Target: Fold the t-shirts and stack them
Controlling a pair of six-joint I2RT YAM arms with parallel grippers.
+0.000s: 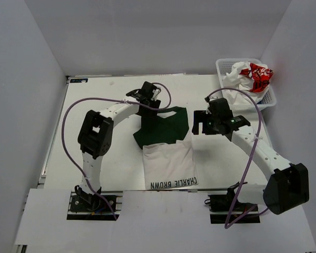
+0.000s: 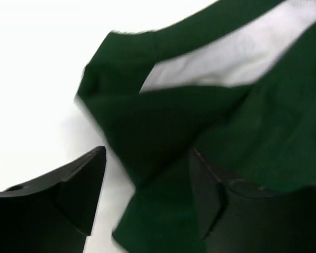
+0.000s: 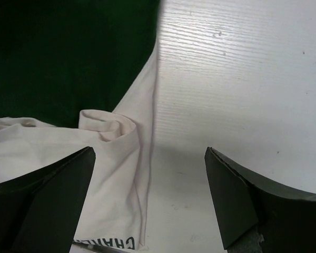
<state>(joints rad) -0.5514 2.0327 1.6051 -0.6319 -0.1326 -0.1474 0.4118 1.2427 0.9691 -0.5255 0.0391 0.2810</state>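
Shirt point(image 1: 168, 166) soft, light, floppy, creases easily. Left gripper point(image 2: 147, 153) spread over green sleeve point(image 2: 163, 121), holding nothing. Right gripper point(image 3: 150, 153) wide open, empty. Best hold, likely: pinch hem corners.

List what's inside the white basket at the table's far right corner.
A crumpled white t-shirt with red print fills the basket. Anything beneath it is covered by that cloth.
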